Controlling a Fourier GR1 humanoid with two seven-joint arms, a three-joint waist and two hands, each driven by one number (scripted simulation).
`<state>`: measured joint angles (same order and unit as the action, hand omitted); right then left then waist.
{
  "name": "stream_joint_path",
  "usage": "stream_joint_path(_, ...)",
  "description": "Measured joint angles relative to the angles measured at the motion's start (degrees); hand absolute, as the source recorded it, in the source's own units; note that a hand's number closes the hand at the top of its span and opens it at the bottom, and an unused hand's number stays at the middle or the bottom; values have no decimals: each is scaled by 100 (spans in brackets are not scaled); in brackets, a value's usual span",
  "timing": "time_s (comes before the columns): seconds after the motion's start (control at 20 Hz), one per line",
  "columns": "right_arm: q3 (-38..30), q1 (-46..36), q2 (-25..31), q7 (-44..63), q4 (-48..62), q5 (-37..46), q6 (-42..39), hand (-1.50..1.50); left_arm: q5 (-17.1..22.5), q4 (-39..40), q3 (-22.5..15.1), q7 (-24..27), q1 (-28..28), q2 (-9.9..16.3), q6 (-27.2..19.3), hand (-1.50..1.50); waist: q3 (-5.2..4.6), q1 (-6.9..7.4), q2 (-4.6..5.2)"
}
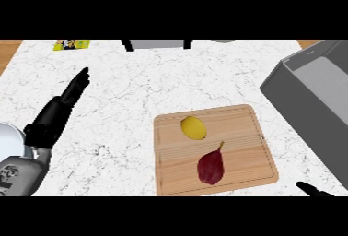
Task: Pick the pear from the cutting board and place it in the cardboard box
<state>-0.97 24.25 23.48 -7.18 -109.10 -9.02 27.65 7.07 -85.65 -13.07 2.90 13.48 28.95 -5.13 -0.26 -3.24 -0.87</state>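
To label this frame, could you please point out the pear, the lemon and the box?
pear (211,168), head view, middle of its dark red body.
lemon (194,127), head view, its centre.
box (292,94), head view, grey left wall.

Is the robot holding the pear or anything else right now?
No, nothing is held. The dark red pear lies on the cutting board, untouched. The left hand is open over the counter; only a fingertip of the right hand shows.
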Motion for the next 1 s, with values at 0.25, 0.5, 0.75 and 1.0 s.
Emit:
stream_joint_path(0.25, 471, 857, 217, -66, -771, 1151, 238, -150, -15, -217, -61, 166, -133, -25, 187, 0, 10, 168, 49)
stream_joint_path(0.5, 694, 1330, 895, 860, -1463, 1983, -73, -150, 6, -198, 13, 231, -56, -1, 372, 0, 5, 277, 87)
stream_joint_path(0.75, 1035, 1337, 1626, 2255, -2158, 2684, -781, -150, -51, -154, -17, 205, 71, -80, 422, 0, 0, 367, 118)
stream_joint_path(1.0, 1546, 606, 1982, 3962, -2591, 3068, -1512, -150, -107, -55, -44, 327, 81, -165, 496, 0, -5, 480, 143)
